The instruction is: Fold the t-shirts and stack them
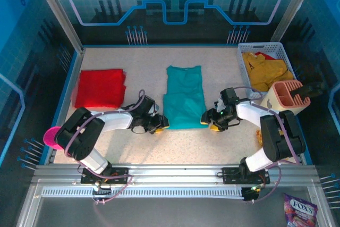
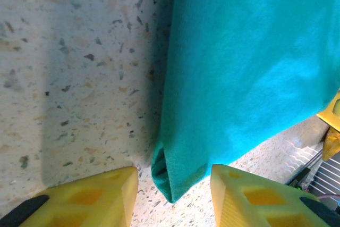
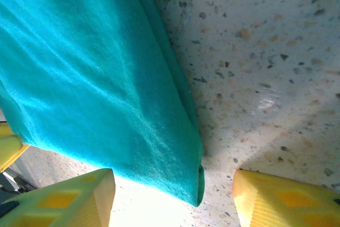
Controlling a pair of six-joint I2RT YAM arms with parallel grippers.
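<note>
Candy bag (image 1: 300, 208) nearest; white basket (image 1: 259, 45) holds mustard shirts (image 1: 265, 70).

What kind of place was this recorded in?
Probably a lab or demo robot cell, not a home: a speckled table boxed in by aluminium framing, blue printed backdrop panels behind it.

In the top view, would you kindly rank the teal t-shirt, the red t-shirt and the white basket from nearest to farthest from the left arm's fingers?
From the left fingers:
1. teal t-shirt, just to their right at the table's centre.
2. red t-shirt, folded, towards the far left.
3. white basket, in the far right corner, holding yellow shirts.
</note>
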